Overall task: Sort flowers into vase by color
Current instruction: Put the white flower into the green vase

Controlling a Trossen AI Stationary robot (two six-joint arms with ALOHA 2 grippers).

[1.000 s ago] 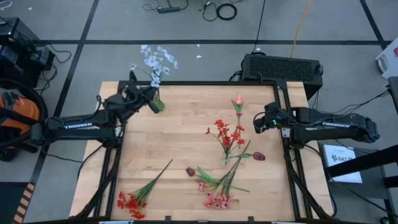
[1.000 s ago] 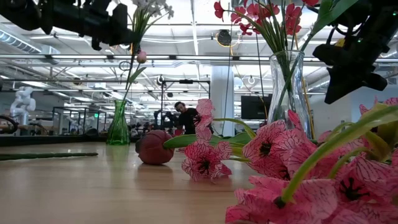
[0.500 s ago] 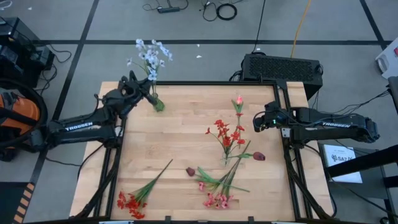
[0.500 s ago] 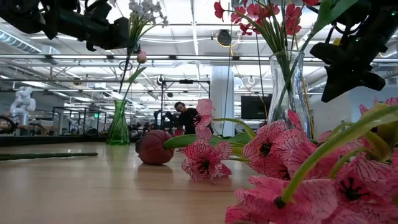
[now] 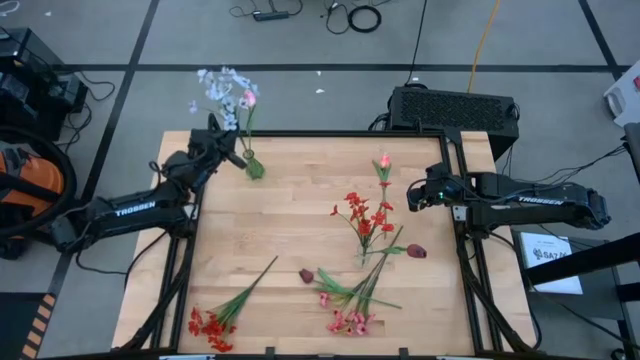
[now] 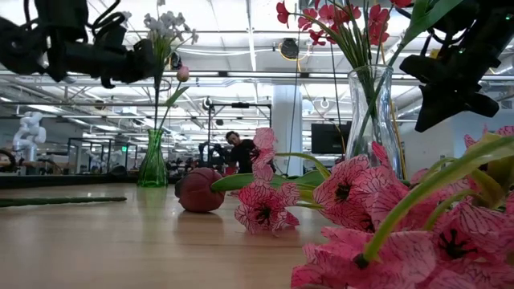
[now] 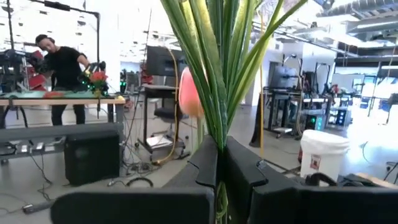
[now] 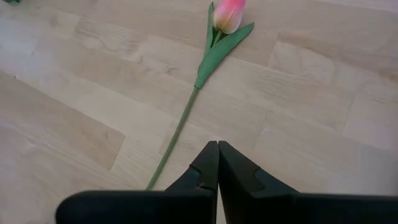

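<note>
The left gripper, at the high view's upper left, is clamped on the pale blue-white spray right over the green vase, so seating that bunch looks like the step in hand; next it should lower and release. The right gripper waits empty and closed at right, by a pink tulip.

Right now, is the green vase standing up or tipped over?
Standing up. The green vase sits upright on the table, stems rising from its neck.
</note>
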